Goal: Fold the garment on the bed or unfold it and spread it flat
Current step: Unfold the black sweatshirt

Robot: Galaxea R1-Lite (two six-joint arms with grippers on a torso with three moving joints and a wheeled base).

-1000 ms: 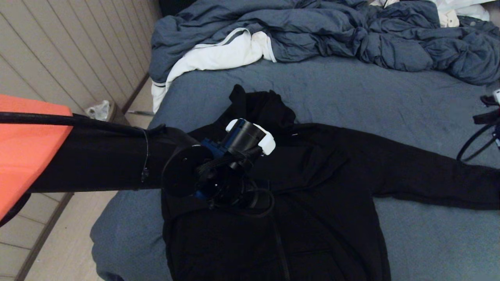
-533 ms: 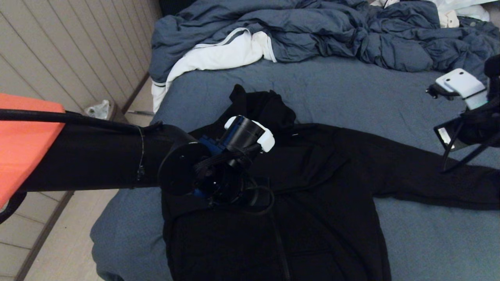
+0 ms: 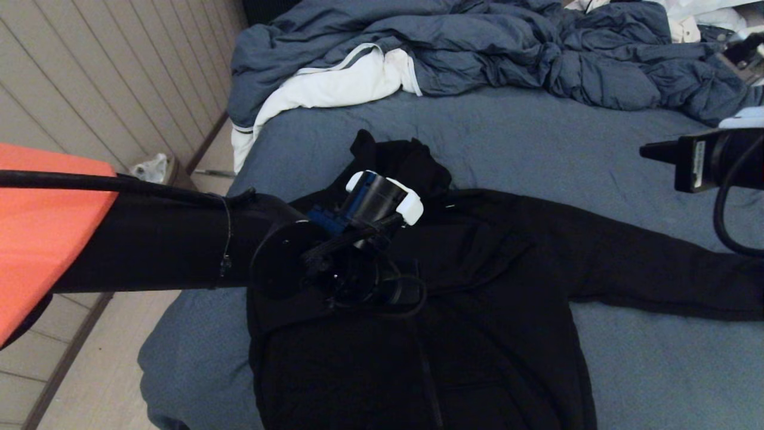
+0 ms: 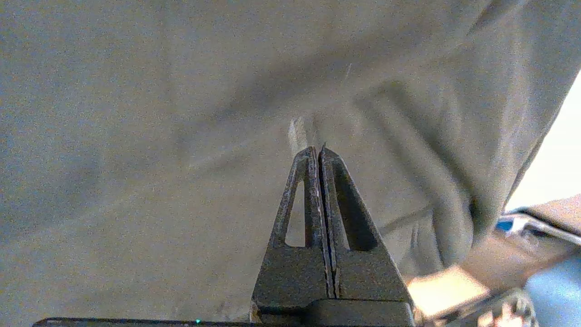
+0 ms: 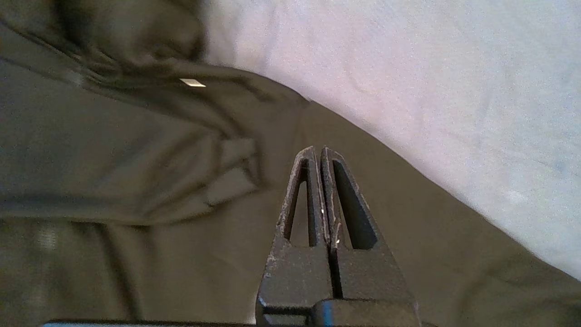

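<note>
The garment [image 3: 489,310], a black hoodie, lies front up on the bed [image 3: 537,137]. Its hood points to the far side and one sleeve [image 3: 656,269] is stretched out to the right. My left arm [image 3: 179,239] reaches across the hoodie's left shoulder, and its wrist hides the fingers in the head view. In the left wrist view the left gripper [image 4: 317,147] is shut and empty just above the garment's cloth [image 4: 136,136]. My right arm [image 3: 710,158] hangs at the right edge. The right gripper [image 5: 317,149] is shut, empty, above the garment [image 5: 113,159] near the sheet [image 5: 431,68].
A crumpled blue-grey duvet [image 3: 507,48] and a white cloth [image 3: 334,83] with a grey stripe lie across the far side of the bed. The bed's left edge drops to a tiled floor beside a panelled wall [image 3: 89,89] and a small bin [image 3: 152,169].
My right arm has come in from the right edge and risen, now held level above the outstretched sleeve. The left wrist has barely shifted. The garment lies as before.
</note>
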